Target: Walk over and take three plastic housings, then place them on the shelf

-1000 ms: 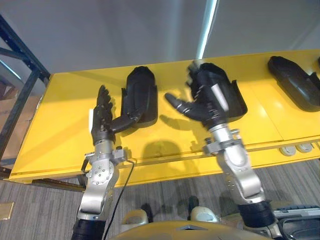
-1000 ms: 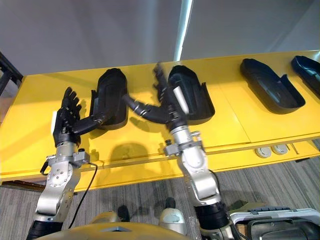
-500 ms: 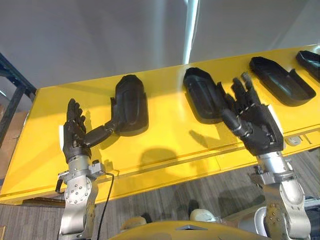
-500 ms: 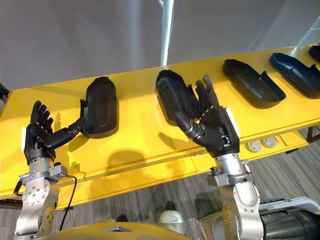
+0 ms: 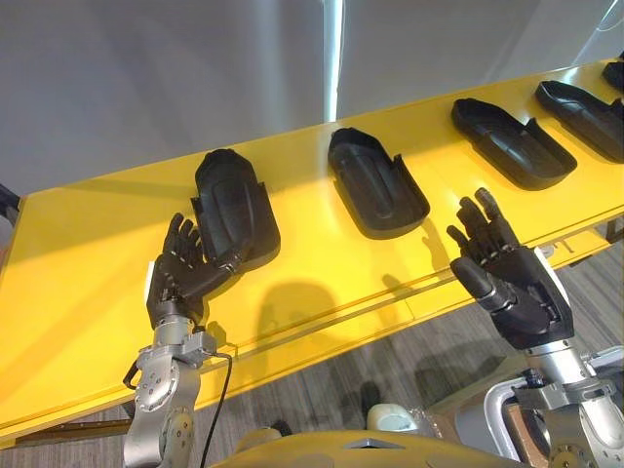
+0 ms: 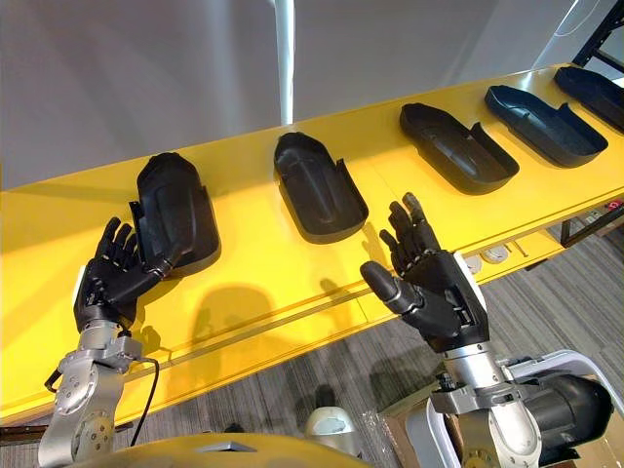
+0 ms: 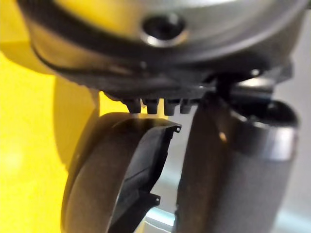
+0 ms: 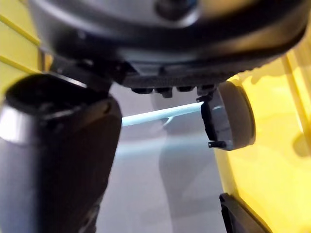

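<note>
Left hand [image 5: 178, 278]: one, dark, on a silver-grey arm, upright at the near left of the yellow table [image 5: 322, 263]. Fingers are straight and spread, grasping nothing. The thumb stretches toward the near corner of the leftmost housing [image 5: 234, 207] with its tip at the rim; whether it touches cannot be told.

Right hand [image 6: 437, 292]: one, dark, palm turned left, fingers spread and released, empty. It stands over the table's front edge, near the second and third housings and apart from both.

Plastic housings: five counted, all black. All lie on the yellow table in a single row from left to right, spaced out, none touching another and none in either hand.
1. Leftmost housing: hollow side up, just beside the left hand.
2. Second housing [image 6: 317, 187]: hollow side up, near the middle of the table.
3. Third housing [image 6: 456, 146]: hollow side up, to the right of the second.
4. Fourth housing [image 6: 544, 112]: hollow side up.
5. Fifth housing [image 6: 597, 83]: far right, cut off by the edge of the view.

Round sockets [image 6: 495, 254]: two, pale, side by side in the table's front strip, just to the right of the right hand.

Grey wall [image 6: 146, 78]: behind the table, with one pale vertical strip [image 6: 284, 58].

Grey carpet [image 6: 292, 390]: below the table's front edge.
</note>
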